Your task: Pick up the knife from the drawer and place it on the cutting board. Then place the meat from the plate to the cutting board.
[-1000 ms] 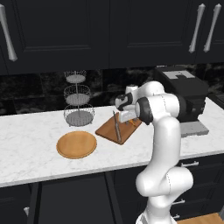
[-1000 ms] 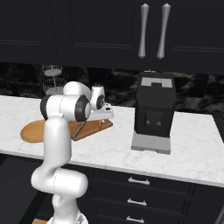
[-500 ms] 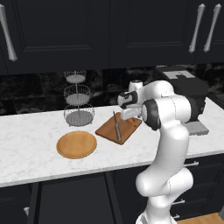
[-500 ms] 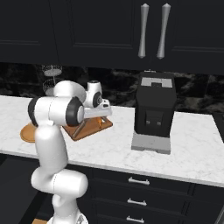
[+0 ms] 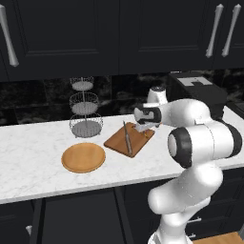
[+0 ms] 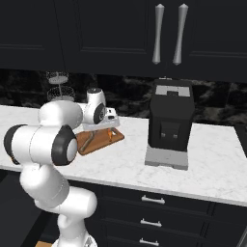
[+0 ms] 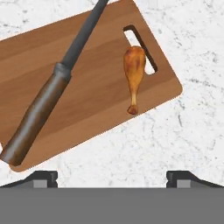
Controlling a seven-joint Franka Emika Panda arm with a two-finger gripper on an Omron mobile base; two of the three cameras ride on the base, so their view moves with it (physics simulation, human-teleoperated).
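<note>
The brown cutting board (image 5: 136, 145) (image 6: 90, 143) (image 7: 100, 94) lies on the white marble counter. The knife (image 5: 127, 138) (image 7: 52, 92) rests across it, wooden handle toward the counter's front. The meat (image 7: 134, 70) (image 6: 110, 135), a small orange-brown drumstick, lies on the board beside its slot handle. My gripper (image 5: 144, 127) (image 6: 109, 126) (image 7: 112, 177) hovers above that end of the board, open and holding nothing. The round wooden plate (image 5: 83, 157) sits bare to the board's left. Drawers are in view below the counter.
A tiered wire basket stand (image 5: 86, 112) stands behind the plate. A black coffee machine (image 6: 171, 123) (image 5: 198, 90) sits on the counter to the right of the board. Dark upper cabinets with silver handles (image 6: 166, 34) hang above.
The jaws have widened a little more. The arm's elbow has swung right and toward the cameras, with the hand staying over the board. Knife and board have not moved.
</note>
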